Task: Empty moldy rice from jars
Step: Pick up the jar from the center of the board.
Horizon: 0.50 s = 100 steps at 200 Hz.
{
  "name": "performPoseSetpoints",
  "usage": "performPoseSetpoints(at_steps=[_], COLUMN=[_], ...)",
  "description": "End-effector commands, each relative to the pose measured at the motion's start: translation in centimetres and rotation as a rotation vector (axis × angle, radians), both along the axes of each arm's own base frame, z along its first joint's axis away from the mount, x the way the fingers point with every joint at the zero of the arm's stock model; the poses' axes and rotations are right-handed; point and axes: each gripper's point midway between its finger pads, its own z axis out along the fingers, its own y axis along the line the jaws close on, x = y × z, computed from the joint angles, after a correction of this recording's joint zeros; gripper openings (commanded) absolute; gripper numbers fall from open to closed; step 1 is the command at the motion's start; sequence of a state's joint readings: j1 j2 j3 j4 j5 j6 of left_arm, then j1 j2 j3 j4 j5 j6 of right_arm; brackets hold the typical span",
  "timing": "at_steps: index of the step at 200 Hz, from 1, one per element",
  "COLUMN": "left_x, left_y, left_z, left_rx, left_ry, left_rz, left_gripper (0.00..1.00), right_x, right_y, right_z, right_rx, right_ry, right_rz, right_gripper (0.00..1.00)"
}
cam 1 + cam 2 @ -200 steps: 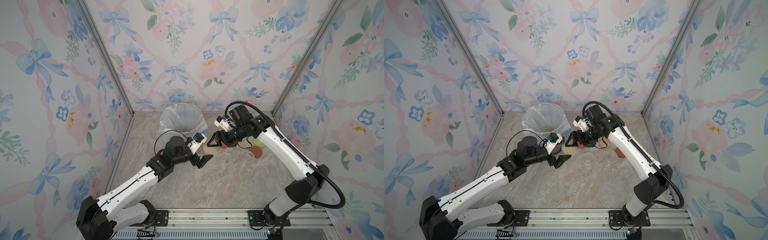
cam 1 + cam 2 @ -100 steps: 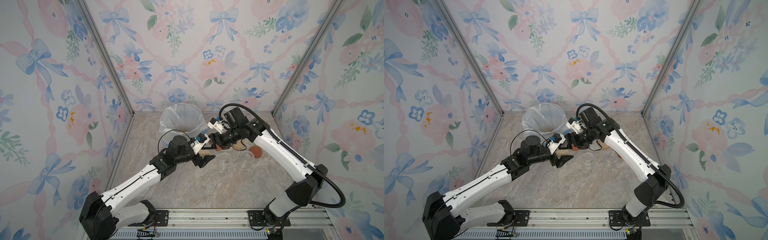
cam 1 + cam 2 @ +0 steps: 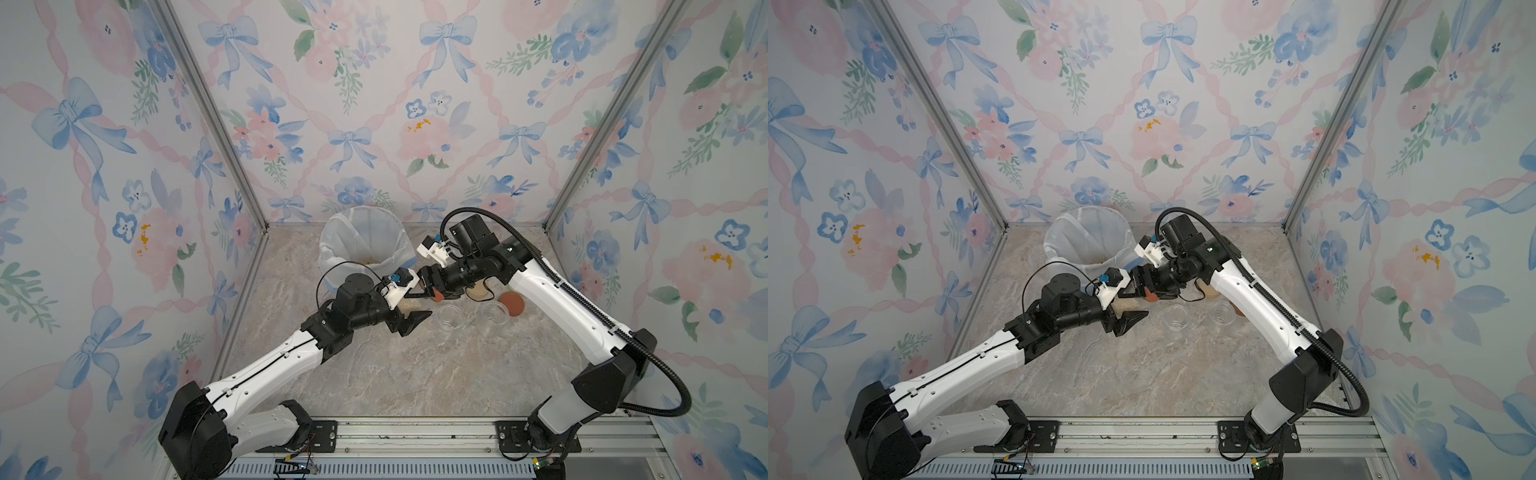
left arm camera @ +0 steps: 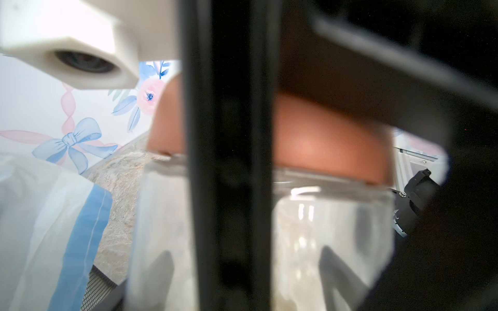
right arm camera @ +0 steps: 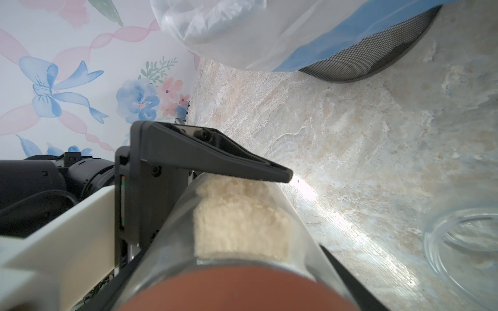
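Two sets of fingers meet on one jar [image 5: 301,237], just in front of the mesh bin [image 3: 361,245]. We see the left gripper [image 3: 409,311] closed around the glass body. One of its fingers [image 5: 215,159] is pressed flat against the wall and the other runs along the opposite side. The right gripper [image 3: 432,291] is clamped on the rust-red lid [image 4: 323,145], which sits on the jar's mouth. The jar is tilted, lid up, between the two arms. The moldy rice [image 5: 242,229] sits inside it as a pale, packed block at the bottom end. We also make out tan grains at the bottom of the bin's white liner. On the table [image 3: 415,374] beside the right arm stand two empty jars [image 3: 450,318] [image 3: 496,312], open, with a loose lid [image 3: 512,303] near them.
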State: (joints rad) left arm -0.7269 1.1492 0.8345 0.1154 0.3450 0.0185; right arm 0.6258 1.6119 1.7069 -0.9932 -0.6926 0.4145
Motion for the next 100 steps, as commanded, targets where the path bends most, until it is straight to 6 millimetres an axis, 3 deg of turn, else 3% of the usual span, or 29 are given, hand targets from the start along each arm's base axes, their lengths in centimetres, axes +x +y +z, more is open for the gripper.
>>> performPoseSetpoints(at_steps=[1, 7, 41, 100], left_x=[1.1, 1.1, 1.5, 2.3], left_y=[0.0, 0.0, 0.8, 1.8], left_z=[4.9, 4.9, 5.7, 6.6], left_rx=[-0.17, -0.171, -0.187, -0.215], left_ry=[-0.046, -0.049, -0.061, -0.071], left_rz=[0.063, 0.065, 0.089, 0.127], left_gripper=[0.0, 0.0, 0.0, 0.0], right_x=[1.0, 1.4, 3.0, 3.7], right_y=[0.7, 0.4, -1.0, -1.2], right_z=[3.4, 3.4, 3.8, 4.2], right_rx=[0.103, 0.1, 0.087, 0.092], right_ry=[-0.086, -0.093, -0.117, -0.141], right_rz=[0.008, -0.003, -0.061, -0.073], right_gripper=[0.76, 1.0, 0.97, 0.97])
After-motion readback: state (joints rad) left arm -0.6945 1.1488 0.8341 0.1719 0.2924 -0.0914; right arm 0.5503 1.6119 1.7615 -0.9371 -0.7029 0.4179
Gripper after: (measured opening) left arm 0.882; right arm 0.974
